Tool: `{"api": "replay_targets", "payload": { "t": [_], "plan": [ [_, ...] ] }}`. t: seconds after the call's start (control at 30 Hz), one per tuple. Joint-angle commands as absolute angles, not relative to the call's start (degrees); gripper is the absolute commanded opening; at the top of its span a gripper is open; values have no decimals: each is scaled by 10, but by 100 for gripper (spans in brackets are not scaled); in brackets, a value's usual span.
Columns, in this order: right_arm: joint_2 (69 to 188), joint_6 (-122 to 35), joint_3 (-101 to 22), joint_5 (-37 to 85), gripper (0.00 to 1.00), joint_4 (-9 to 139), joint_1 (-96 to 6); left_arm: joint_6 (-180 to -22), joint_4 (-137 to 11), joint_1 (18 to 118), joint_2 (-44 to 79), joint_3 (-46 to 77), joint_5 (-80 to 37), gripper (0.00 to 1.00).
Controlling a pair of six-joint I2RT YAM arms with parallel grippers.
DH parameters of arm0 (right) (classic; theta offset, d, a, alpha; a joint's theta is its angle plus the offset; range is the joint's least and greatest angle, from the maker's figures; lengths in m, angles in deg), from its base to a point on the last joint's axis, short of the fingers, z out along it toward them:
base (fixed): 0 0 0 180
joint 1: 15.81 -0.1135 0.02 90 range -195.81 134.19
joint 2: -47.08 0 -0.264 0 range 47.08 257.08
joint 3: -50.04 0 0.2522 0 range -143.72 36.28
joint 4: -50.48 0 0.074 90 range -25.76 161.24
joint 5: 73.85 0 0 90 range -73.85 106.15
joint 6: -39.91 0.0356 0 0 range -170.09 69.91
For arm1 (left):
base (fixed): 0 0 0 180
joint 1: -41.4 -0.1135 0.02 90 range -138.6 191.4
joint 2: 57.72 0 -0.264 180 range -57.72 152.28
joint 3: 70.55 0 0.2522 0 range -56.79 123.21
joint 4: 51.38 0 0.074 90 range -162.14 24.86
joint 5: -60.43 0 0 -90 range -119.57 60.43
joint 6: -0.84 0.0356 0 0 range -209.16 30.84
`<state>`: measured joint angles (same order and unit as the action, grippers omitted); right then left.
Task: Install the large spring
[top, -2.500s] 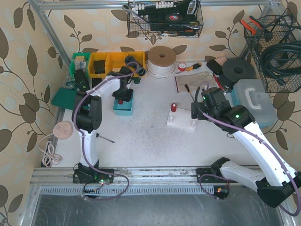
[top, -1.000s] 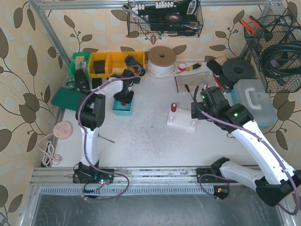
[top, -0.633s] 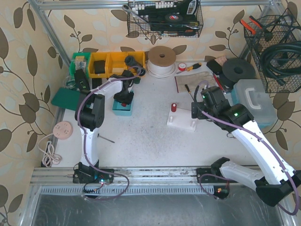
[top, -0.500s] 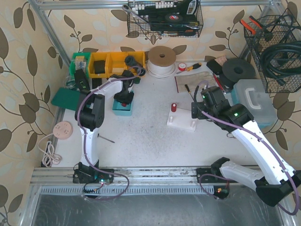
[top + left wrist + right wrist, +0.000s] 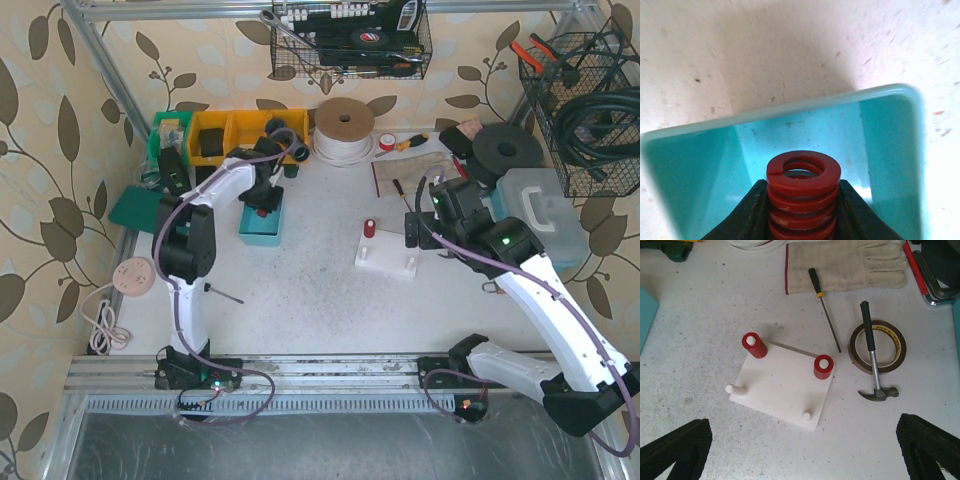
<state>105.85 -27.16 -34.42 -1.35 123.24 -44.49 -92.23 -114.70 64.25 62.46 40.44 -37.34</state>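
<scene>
While left gripper (image 5: 803, 210) pinches large spring (image 5: 802, 192) at teal bin (image 5: 885, 150), far left, best lift straight, clear of bin wall; right gripper (image 5: 805, 450) gapes empty above white peg board (image 5: 785, 385), right.

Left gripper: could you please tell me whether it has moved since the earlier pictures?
Yes, slightly: the left gripper, gripping the red spring, rose, still over the teal bin.

Your large spring (image 5: 802, 192) is red, the bin (image 5: 890, 145) teal, and the table (image 5: 790, 45) white with dark flecks. The board (image 5: 785, 385) is white, the two springs (image 5: 754, 345) on it red, the glove (image 5: 850, 265) beige with a red cuff edge, and the wallpaper (image 5: 40, 150) cream with brown leaves.
</scene>
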Motion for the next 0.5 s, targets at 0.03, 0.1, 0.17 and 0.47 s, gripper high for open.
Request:
{"api": "replay_targets", "payload": {
  "t": [0.03, 0.1, 0.17, 0.47],
  "plan": [
    [1065, -267, -374, 8, 100, 1248, -441, -920, -1168, 643, 527, 436, -380, 10],
    [1067, -262, -379, 15, 100, 1251, -441, -924, -1167, 643, 508, 435, -377, 10],
    [1068, -259, -386, 27, 100, 1252, -439, -925, -1167, 643, 491, 436, -367, 9],
    [1156, -244, -472, 150, 94, 1259, -411, -942, -1114, 644, 441, 429, -201, 5]
  ]
}}
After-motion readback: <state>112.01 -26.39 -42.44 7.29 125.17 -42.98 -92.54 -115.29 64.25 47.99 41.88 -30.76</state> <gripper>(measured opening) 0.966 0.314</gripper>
